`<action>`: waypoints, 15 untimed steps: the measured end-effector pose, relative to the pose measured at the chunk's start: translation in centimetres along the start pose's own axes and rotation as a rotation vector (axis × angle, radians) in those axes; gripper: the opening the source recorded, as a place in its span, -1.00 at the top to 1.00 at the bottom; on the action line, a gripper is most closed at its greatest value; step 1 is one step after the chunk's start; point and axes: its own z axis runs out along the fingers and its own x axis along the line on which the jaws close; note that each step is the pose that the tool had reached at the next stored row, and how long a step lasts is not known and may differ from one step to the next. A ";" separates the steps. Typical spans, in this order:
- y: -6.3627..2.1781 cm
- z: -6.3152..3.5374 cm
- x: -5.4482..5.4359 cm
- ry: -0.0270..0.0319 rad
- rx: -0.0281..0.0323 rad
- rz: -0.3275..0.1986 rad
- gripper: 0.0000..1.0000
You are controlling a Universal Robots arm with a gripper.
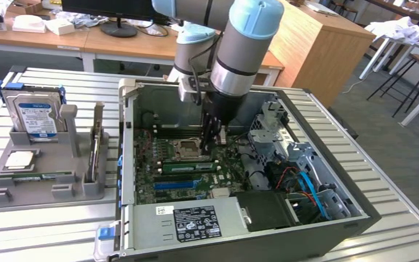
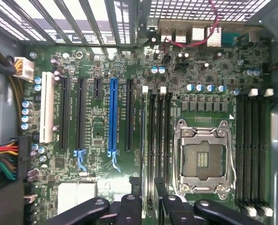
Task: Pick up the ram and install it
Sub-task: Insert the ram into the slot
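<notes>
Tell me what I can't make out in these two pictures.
Whether the gripper holds the ram: the arm blocks it in the exterior view; the frame edge cuts it off in the wrist view.
Power supply label text, exterior view: too small.
Hard drive label, exterior view: too small.

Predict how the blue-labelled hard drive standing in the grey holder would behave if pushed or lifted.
The hard drive, a boxy metal-looking block, is probably stiff and heavy for its size. Standing on edge in the grey holder, it may tip once lifted free.
</notes>
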 end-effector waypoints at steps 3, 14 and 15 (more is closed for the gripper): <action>0.03 -0.67 0.0 0.0000 -0.0001 0.000 0.51; 0.16 -3.72 -0.1 0.0001 0.0000 0.000 0.51; 0.17 -4.07 -0.1 0.0001 0.0000 0.000 0.51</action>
